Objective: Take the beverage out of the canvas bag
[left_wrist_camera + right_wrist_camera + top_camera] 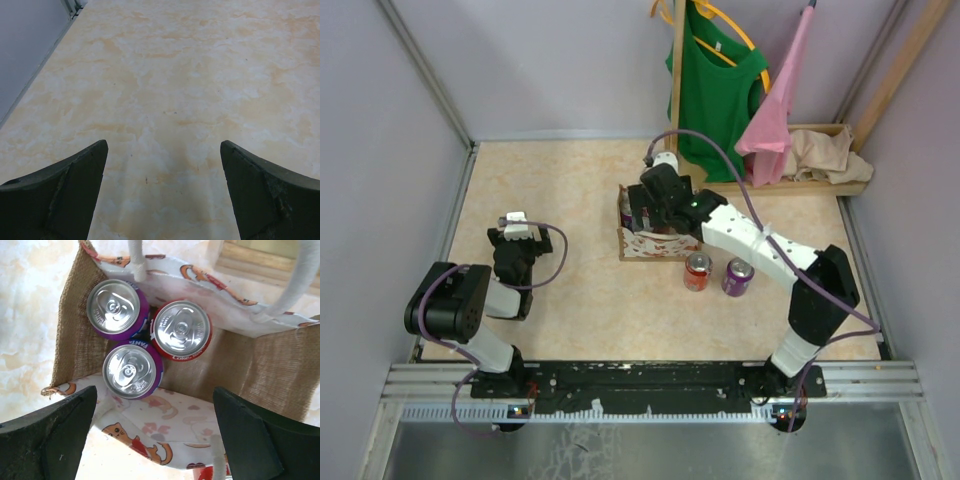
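Wide open and empty, the right gripper (155,392) is hovering over the canvas bag (75,345), its arm mostly hiding the three cans (181,330) from overhead, while the left gripper (164,145) is likewise gaping empty.

Back right corner: wooden rack (677,80), green t-shirt (715,90) hanging on orange hanger (735,28). Pink garment (775,120) draped just beside it, partly over shirt's edge. Plain beige cloth (830,155) crumpled on rack's base tray (800,186). Tabletop (570,190) cream-orange marble look. Aluminium rail (650,385) along near edge, grey walls around.
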Controlling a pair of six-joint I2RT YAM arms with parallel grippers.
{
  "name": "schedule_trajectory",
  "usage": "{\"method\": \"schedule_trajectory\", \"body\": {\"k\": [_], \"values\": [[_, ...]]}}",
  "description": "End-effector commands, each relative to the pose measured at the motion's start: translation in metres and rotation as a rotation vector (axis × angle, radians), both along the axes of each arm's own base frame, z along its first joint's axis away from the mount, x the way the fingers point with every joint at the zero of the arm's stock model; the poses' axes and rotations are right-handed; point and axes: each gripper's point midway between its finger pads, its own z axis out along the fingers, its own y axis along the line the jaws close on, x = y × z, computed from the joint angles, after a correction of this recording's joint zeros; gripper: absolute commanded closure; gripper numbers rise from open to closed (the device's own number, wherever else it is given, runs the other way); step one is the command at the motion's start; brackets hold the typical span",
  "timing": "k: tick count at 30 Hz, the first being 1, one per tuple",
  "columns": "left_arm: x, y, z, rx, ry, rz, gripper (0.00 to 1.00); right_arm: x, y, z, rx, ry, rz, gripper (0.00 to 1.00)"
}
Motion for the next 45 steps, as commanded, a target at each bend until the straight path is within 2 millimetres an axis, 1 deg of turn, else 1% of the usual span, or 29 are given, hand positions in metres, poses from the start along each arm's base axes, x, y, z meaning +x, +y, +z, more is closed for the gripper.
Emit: {"method": "schedule_trajectory", "body": {"k": [1,3,4,6,11,15,19,29,31,33,35,39,43,44,45], "values": [[0.0,0.001,0.006,-0.013,-0.031,0.007,0.0,-0.011,0.017,-0.005,0.053,0.048,0.055,0.01],[0.0,0.001,0.006,-0.014,-0.031,0.009,0.0,-0.014,0.02,-0.006,0.064,0.063,0.066,0.01],[0.0,0.001,0.006,-0.013,-0.031,0.009,0.0,-0.015,0.023,-0.021,0.046,0.095,0.073,0.01],[0.0,0.001,0.006,-0.013,-0.031,0.008,0.0,-0.018,0.027,-0.031,0.041,0.124,0.082,0.01],[0.0,0.001,0.006,-0.012,-0.031,0.008,0.0,-0.024,0.032,-0.05,0.017,0.171,0.095,0.01],[0.0,0.001,0.006,-0.013,-0.031,0.008,0.0,-0.026,0.035,-0.061,0.004,0.187,0.091,0.01],[0.0,0.001,0.006,-0.013,-0.031,0.007,0.0,-0.025,0.036,-0.072,-0.001,0.198,0.079,0.01],[0.0,0.001,0.006,-0.013,-0.031,0.008,0.0,-0.014,0.037,-0.095,-0.042,0.208,0.035,0.01],[0.0,0.001,0.006,-0.013,-0.031,0.008,0.0,-0.012,0.037,-0.099,-0.047,0.205,0.023,0.02],[0.0,0.001,0.006,-0.013,-0.031,0.008,0.0,-0.01,0.037,-0.101,-0.053,0.203,0.012,0.07],[0.0,0.001,0.006,-0.012,-0.031,0.008,0.0,-0.008,0.036,-0.104,-0.064,0.201,0.004,0.13],[0.0,0.001,0.006,-0.013,-0.031,0.008,0.0,-0.006,0.032,-0.107,-0.086,0.2,-0.009,0.32],[0.0,0.001,0.006,-0.013,-0.031,0.008,0.0,-0.006,0.03,-0.103,-0.096,0.193,-0.005,0.56],[0.0,0.001,0.006,-0.013,-0.031,0.007,0.0,-0.006,0.03,-0.101,-0.096,0.19,-0.003,0.64],[0.0,0.001,0.006,-0.013,-0.031,0.008,0.0,-0.006,0.029,-0.098,-0.097,0.184,-0.002,0.74]]}}
